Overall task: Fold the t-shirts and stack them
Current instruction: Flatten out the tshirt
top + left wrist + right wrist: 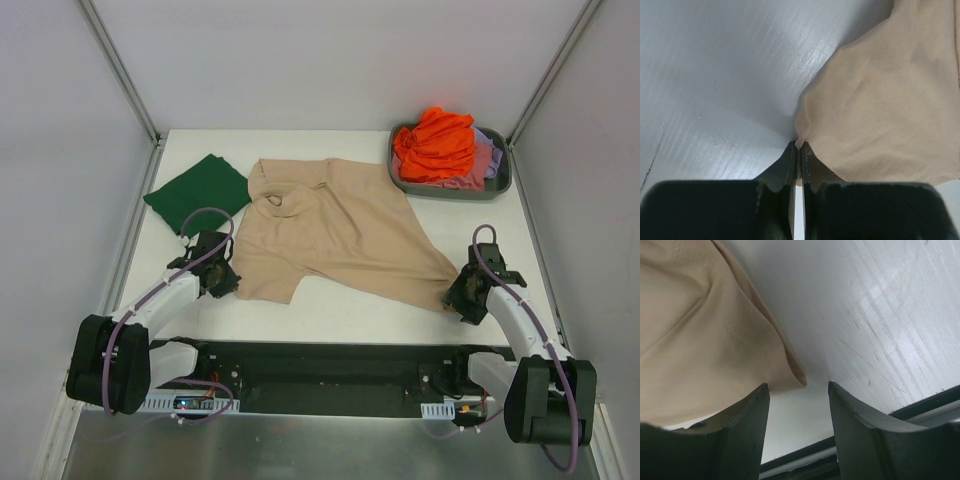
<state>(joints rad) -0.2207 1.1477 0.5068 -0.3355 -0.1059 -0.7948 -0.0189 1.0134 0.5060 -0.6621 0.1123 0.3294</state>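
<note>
The beige shirt [340, 225] covers the middle of the desk [350, 312], from the far edge almost to the near edge. A bare strip runs along the near edge between the left end effector [222, 281] and the right end effector [466, 300]. The green shirt [198, 190] blocks the far left corner and the heaped tub [455, 194] the far right corner. The right edge near the tub is bare. Walls [70, 150] close the left, right and far sides.

Our left arm [165, 296] and our right arm [520, 316] are white with big black joints. A purple cable [207, 211] runs along each. Our right gripper [797, 385] has two dark curved fingers [860, 430].
</note>
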